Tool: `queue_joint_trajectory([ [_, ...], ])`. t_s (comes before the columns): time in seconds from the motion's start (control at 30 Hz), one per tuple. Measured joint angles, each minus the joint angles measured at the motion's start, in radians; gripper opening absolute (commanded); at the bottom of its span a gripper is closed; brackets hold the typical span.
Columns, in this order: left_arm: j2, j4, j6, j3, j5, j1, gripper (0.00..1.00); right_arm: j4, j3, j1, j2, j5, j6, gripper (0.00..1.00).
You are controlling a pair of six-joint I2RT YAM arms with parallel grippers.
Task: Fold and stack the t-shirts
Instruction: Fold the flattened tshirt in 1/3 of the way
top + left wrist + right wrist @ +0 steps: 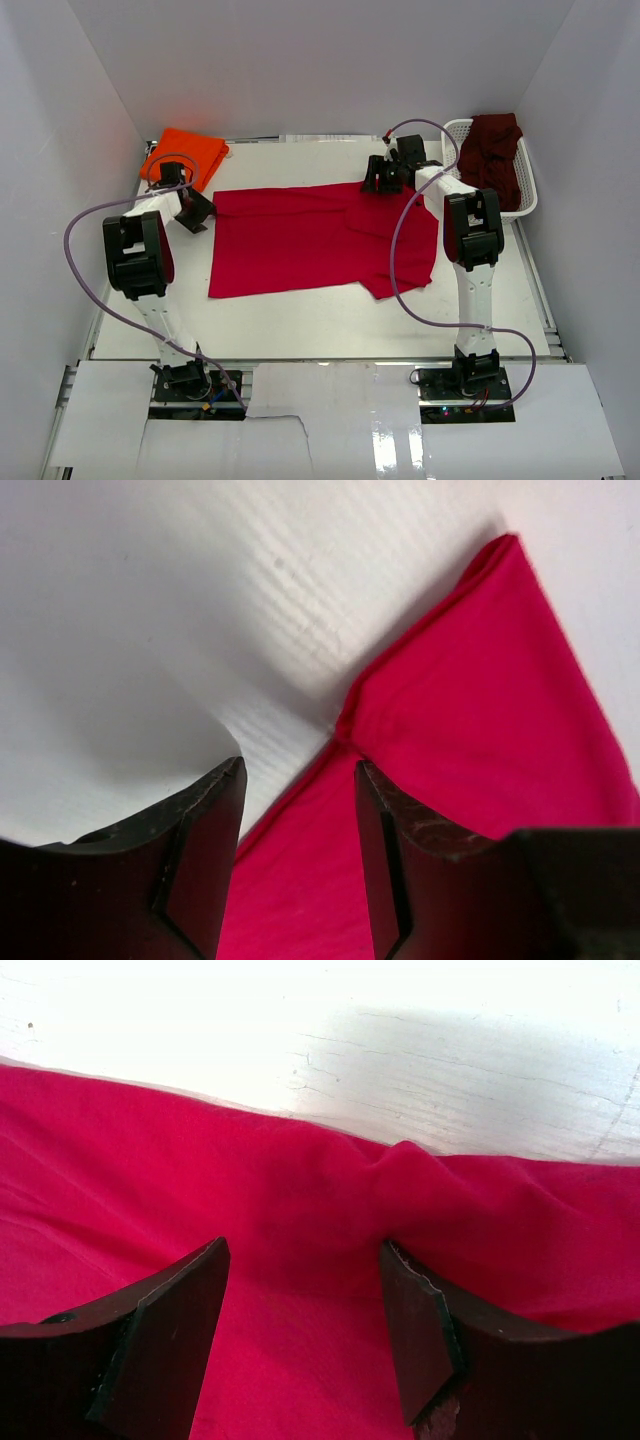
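The flat white table (300,325) carries a bright red cloth t-shirt (300,240) spread flat at its centre. At the far right, a white plastic lattice basket (528,200) holds a crumpled dark maroon t-shirt (492,155). A bright orange t-shirt (185,150) lies folded at the far left corner. The left gripper (298,780) is spread, empty, over the red shirt's left edge. The right gripper (303,1260) is likewise spread, over its far edge.

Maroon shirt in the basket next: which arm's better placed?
Right. The right claw is open at the red shirt's far edge, near the basket holding the maroon shirt. The left claw is across the table, near the orange shirt.
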Motion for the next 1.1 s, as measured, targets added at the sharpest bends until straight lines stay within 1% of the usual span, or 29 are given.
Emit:
queue_joint_trajectory([
  [0.37,0.019,0.004,-0.05,0.087,0.0,-0.028,0.59,0.0,0.0,0.0,0.001,-0.002,-0.005,0.69],
  [0.9,0.064,-0.001,-0.077,0.108,-0.007,-0.046,0.58,0.001,0.008,-0.001,0.006,-0.005,-0.007,0.69],
  [0.97,0.068,-0.002,-0.081,0.111,-0.008,-0.046,0.52,0.001,0.008,-0.001,0.006,-0.005,-0.007,0.69],
  [1.0,0.071,-0.003,-0.083,0.114,-0.008,-0.046,0.45,0.0,0.008,-0.001,0.006,-0.006,-0.007,0.69],
  [1.1,0.09,-0.008,-0.086,0.134,-0.007,-0.046,0.29,0.0,0.011,-0.001,0.007,-0.006,-0.008,0.69],
])
